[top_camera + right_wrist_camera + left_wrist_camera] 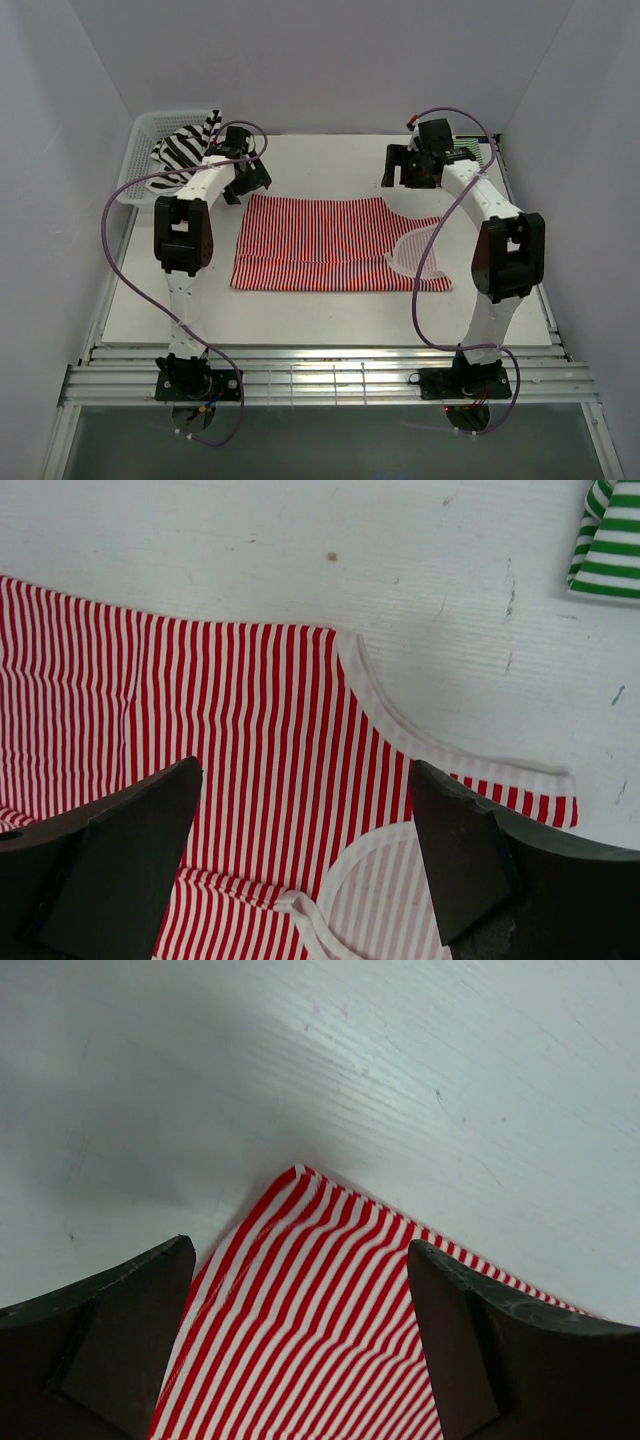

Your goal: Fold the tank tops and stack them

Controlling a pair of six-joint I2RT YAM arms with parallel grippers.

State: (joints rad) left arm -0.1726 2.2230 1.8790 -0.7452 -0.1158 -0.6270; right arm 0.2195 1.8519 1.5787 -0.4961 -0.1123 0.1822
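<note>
Red-and-white tank top [330,245]: on table [330,315], near side folded inward; straps to the right
Left gripper [300,1250]: jaws wide, empty; over its far-left corner
Right gripper [305,775]: jaws wide, empty; over its armhole
Black-and-white tank top [185,150]: in mesh basket [140,135]
Green-and-white tank top [608,540]: on table, far right

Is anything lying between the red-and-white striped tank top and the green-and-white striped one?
No. In the right wrist view, only bare white tabletop separates the red-and-white striped cloth tank top from the green-and-white striped cloth top at the upper right.
</note>
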